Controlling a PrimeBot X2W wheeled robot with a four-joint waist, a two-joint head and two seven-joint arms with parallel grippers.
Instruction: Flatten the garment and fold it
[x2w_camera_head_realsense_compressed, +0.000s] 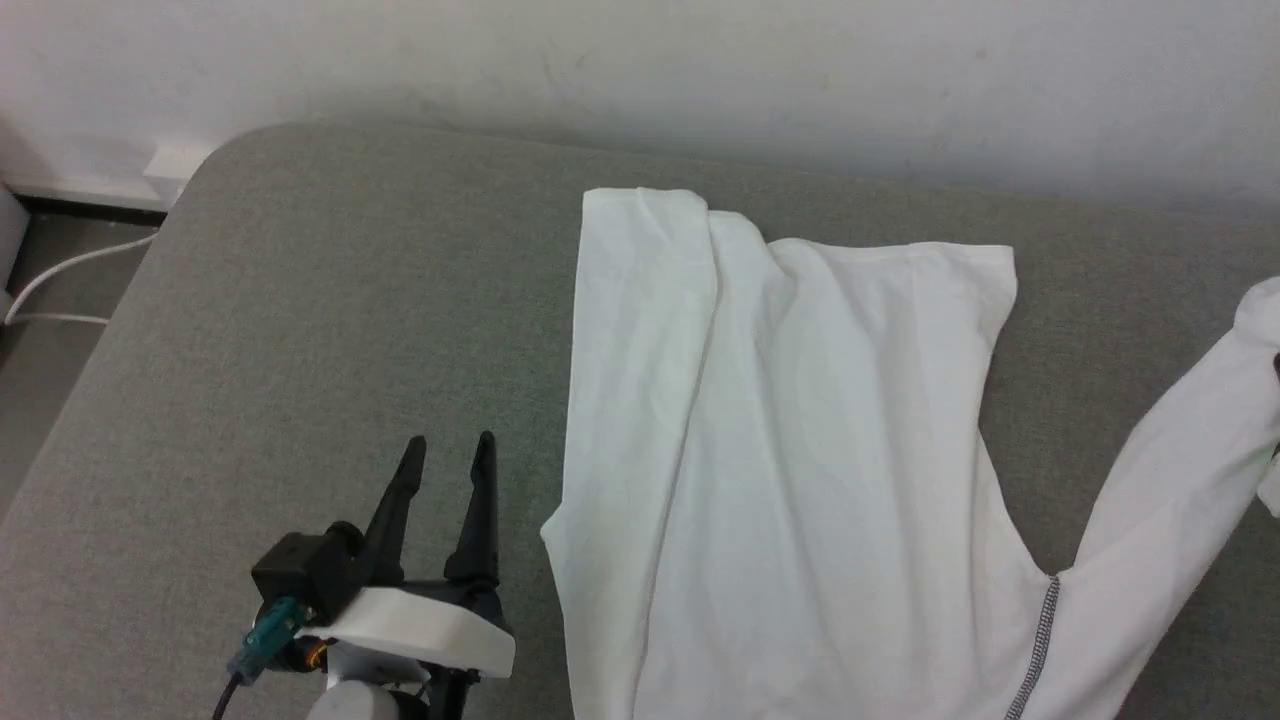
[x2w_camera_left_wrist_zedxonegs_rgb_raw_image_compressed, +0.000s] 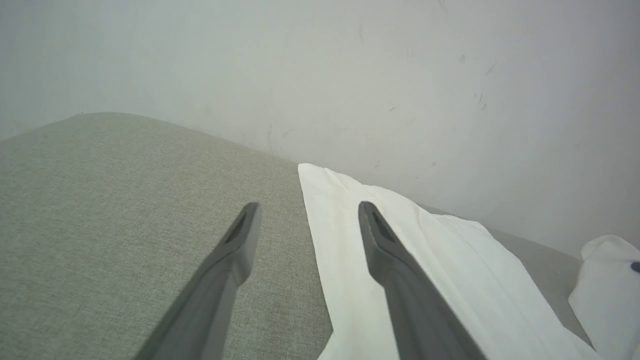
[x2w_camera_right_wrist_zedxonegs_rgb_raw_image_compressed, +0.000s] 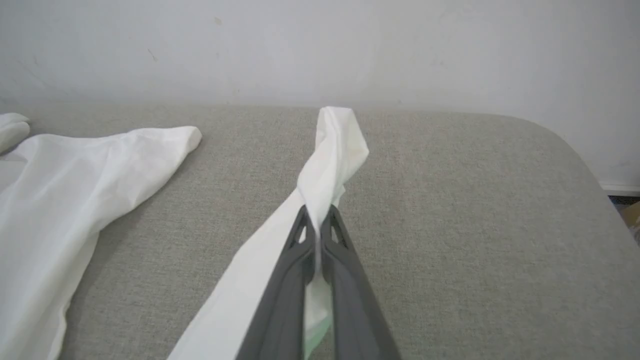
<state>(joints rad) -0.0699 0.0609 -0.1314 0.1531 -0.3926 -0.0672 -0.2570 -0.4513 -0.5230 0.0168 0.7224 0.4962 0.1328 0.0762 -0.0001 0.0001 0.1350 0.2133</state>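
Nearest to us, the two dark fingers of our right end effector (x2w_camera_right_wrist_zedxonegs_rgb_raw_image_compressed: 316, 217) are pressed together on the sleeve (x2w_camera_right_wrist_zedxonegs_rgb_raw_image_compressed: 334, 145) of the garment (x2w_camera_head_realsense_compressed: 800, 450). They pinch the thin white fabric close to its free end, which twists into a loose rope beyond the fingertips. We see this sleeve drawn out over the right part of the grey cushion (x2w_camera_head_realsense_compressed: 300, 350), with bare upholstery on both sides of it. The garment's body lies across the middle of the cushion, reaching from the near edge almost to the far one. It is mostly spread, yet a long lengthwise flap is doubled over along the side toward the cushion's left part, and soft ridges run through the cloth. Dark zigzag stitching (x2w_camera_head_realsense_compressed: 1040, 630) marks where the sleeve joins the body, toward the cushion's near edge. Our left end effector (x2w_camera_head_realsense_compressed: 451, 443) hovers over the bare left part of the cushion with its fingers apart, holding nothing. We cannot make out the other sleeve. We judge the folding only partly done: the sleeve we hold needs untwisting and folding in next.
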